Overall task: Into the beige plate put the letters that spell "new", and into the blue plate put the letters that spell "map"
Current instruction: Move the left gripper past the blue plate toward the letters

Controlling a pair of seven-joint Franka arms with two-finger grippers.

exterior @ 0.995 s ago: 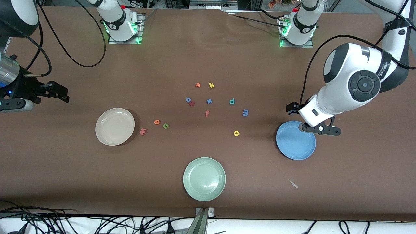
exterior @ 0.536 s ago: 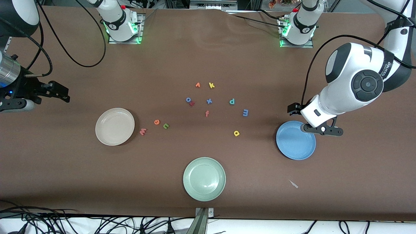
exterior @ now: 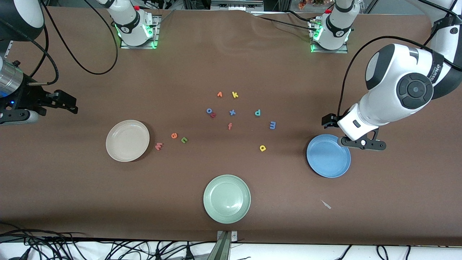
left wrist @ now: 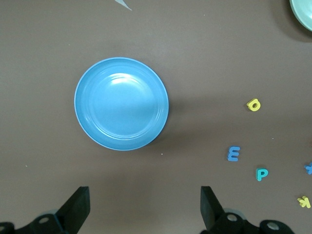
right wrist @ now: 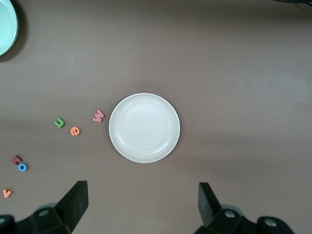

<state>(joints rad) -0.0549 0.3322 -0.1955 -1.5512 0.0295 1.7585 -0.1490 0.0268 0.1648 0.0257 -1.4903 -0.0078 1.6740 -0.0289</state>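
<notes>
The beige plate (exterior: 127, 141) (right wrist: 144, 127) lies toward the right arm's end, with the pink w (exterior: 158, 146), orange e (exterior: 174, 135) and green n (exterior: 184, 140) on the table beside it. The blue plate (exterior: 328, 156) (left wrist: 122, 103) lies toward the left arm's end. The blue m (exterior: 273, 125), yellow a (exterior: 262, 148) and teal p (exterior: 257, 113) rest on the table nearby. My left gripper (exterior: 352, 131) (left wrist: 144, 195) hangs open and empty over the table at the blue plate's edge. My right gripper (exterior: 66, 103) (right wrist: 141, 195) hangs open and empty high over the table's end.
A pale green plate (exterior: 226, 199) sits nearest the front camera. Mid-table lie an orange v (exterior: 219, 94), yellow k (exterior: 235, 95), blue x (exterior: 232, 112), salmon f (exterior: 230, 126), blue o (exterior: 209, 111) and a red letter (exterior: 213, 115). A small scrap (exterior: 326, 204) lies near the blue plate.
My left arm has drifted a little toward its own end of the table, its gripper still open. The right arm, the letters and the plates have not moved.
</notes>
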